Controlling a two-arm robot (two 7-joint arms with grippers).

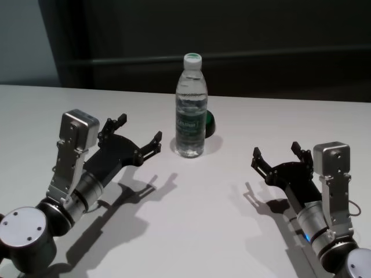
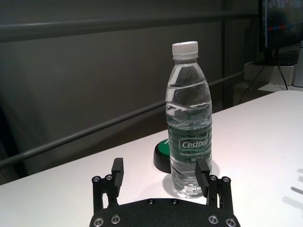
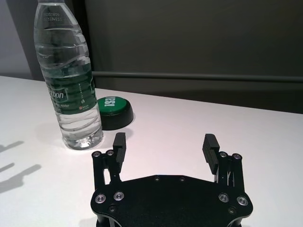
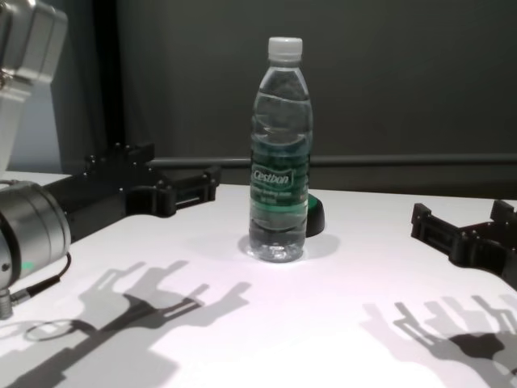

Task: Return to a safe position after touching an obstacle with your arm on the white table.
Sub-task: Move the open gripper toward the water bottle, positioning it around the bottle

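The clear water bottle [image 1: 191, 107] with a white cap and green Cestbon label stands upright near the middle of the white table [image 1: 220, 231]. It also shows in the left wrist view [image 2: 188, 118], the right wrist view [image 3: 67, 75] and the chest view [image 4: 279, 153]. My left gripper [image 1: 138, 135] is open and empty, just left of the bottle and apart from it; the bottle is behind its right fingertip in the left wrist view. My right gripper [image 1: 277, 152] is open and empty, farther off to the bottle's right, above the table.
A small dark dome with a green top [image 1: 209, 122] sits on the table right behind the bottle, also in the right wrist view [image 3: 112, 111]. A dark wall with a rail runs behind the table's far edge.
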